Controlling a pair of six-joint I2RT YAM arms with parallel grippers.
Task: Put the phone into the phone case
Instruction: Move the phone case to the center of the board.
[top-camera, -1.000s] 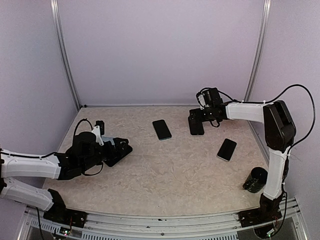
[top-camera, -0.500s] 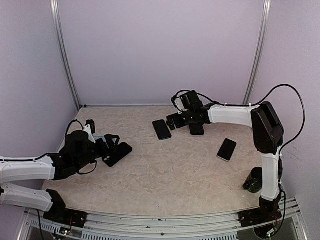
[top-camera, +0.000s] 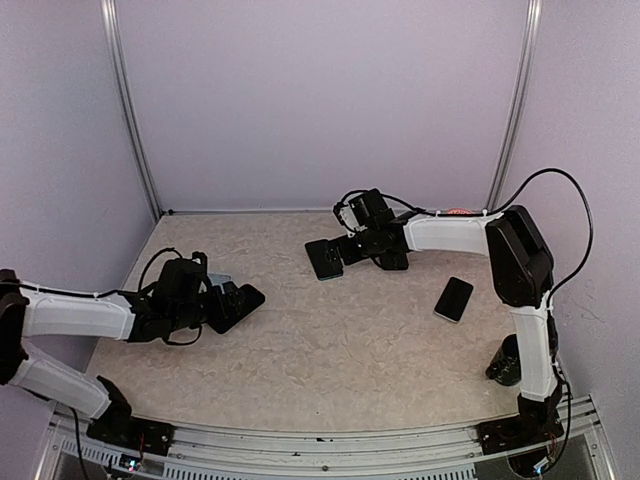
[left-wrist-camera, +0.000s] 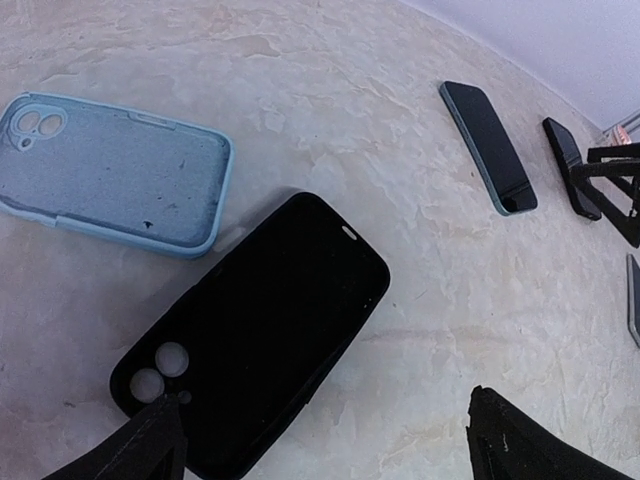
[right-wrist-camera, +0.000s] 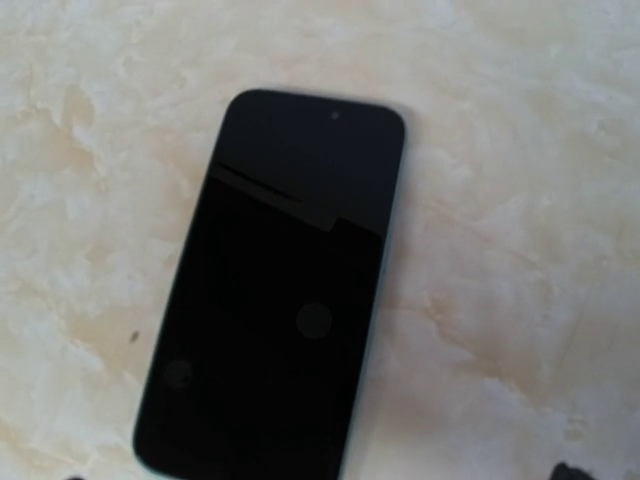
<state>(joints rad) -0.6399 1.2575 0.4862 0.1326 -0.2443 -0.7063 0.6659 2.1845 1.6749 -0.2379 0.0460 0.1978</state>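
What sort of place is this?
Probably a lab test booth: plain walls enclose a table, left arm and right arm are bolted at its edge, phone and black case laid out.

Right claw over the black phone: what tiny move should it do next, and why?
Probably draw the open right claw back to the right, without closing it, away from the flat black rectangular phone. The claw is open and hovers right above the phone, which lies screen-up and is not held.
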